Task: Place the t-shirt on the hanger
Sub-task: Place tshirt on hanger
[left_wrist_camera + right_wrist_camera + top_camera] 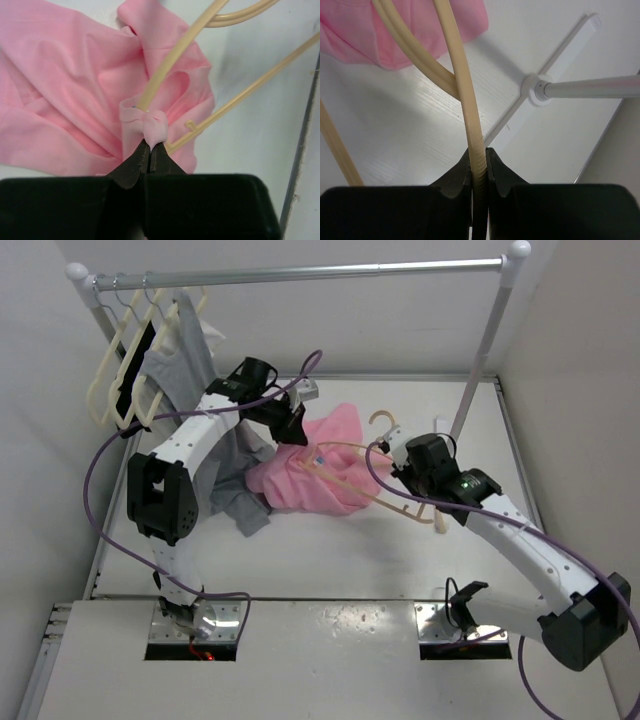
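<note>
Above the table [330, 560], the left gripper [150, 146] is pinched tight on a bunched fold of the pink t-shirt [75, 75], with one arm of the hanger [175, 55] entering the cloth just beyond its tips. The right gripper [479, 156] clamps the hanger's far bar. Its long axis runs between both grippers.

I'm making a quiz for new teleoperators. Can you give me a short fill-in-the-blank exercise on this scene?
1. The left gripper pinches a fold of the ____ t-shirt.
2. The right gripper is ____ on a bar of the hanger.
3. In the top view, the gray garment hangs at the ____ end of the rail.

Missing words: pink; shut; left.
</note>
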Controlling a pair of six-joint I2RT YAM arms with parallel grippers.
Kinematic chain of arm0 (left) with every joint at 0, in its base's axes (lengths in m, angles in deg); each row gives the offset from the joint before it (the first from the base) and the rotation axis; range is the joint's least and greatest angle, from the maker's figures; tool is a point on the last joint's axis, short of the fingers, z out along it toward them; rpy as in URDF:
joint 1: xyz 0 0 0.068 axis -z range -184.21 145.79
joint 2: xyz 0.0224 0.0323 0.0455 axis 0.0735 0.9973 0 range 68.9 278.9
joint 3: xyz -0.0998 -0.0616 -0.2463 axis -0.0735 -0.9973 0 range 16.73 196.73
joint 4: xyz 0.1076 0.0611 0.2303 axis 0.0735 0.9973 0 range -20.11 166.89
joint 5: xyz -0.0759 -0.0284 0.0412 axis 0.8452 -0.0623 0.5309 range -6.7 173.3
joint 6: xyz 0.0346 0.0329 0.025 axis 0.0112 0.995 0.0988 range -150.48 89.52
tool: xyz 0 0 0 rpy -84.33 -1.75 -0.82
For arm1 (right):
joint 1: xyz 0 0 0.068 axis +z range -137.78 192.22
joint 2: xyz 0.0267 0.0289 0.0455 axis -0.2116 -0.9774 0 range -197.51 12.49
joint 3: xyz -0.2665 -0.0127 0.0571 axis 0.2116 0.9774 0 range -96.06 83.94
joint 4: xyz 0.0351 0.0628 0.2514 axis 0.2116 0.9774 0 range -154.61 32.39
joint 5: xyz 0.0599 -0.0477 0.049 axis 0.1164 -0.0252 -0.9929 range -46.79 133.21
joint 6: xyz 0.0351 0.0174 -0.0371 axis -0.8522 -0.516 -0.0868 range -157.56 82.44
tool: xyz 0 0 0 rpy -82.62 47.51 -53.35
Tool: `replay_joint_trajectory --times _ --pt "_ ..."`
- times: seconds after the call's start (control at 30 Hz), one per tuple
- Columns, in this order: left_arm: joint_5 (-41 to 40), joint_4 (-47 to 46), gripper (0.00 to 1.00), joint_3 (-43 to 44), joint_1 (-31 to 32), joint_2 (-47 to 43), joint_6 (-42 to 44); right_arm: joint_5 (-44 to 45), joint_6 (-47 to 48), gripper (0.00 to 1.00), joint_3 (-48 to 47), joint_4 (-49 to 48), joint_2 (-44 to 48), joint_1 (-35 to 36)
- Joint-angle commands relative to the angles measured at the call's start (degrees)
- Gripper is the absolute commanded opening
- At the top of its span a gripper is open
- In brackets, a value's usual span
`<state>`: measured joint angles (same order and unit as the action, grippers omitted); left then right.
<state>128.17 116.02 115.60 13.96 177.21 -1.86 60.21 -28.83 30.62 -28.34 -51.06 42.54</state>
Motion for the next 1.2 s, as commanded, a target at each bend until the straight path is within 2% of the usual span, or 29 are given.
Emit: replay_joint_trajectory --times 0.0,0.13,0.27,0.43,0.57,0.63,0.8,0.97,1.17 --pt "5.8 1.9 0.00 2.6 0.5 -3.4 0.8 1.9 2.4 0.00 -0.4 -8.4 -0.9 1.2" --pt "7.2 3.9 0.00 7.2 0.5 -3.4 0.3 6.3 3.6 0.00 2.5 -9.9 -0.4 1.2" --pt "8.9 5.2 0.00 8.0 0.5 -3.9 0.9 13.3 3.6 0.00 5.1 -14.0 -0.3 1.2" --pt "6.4 7.8 0.00 8.0 1.0 -3.9 4.9 16.9 4.2 0.00 2.3 -15.5 -3.6 1.2" --pt "0.2 9.2 0.00 8.0 1.0 -3.4 7.5 14.5 6.3 0.00 -1.5 -15.4 -3.6 1.8" --pt "-3.1 9.2 0.00 8.0 1.0 -3.4 8.6 9.9 7.4 0.00 -2.9 -13.1 -2.3 1.8" --pt "-14.2 1.7 0.00 5.6 1.0 -3.4 7.2 0.5 9.8 0.00 -4.1 -8.0 4.6 1.8" --pt "-16.6 -0.8 0.00 3.6 1.5 -5.2 8.9 4.3 9.8 0.00 -1.3 -7.3 6.2 1.8" --pt "-13.5 2.9 0.00 1.9 2.0 -6.3 14.4 7.7 15.0 0.00 0.6 -13.2 3.4 1.8"
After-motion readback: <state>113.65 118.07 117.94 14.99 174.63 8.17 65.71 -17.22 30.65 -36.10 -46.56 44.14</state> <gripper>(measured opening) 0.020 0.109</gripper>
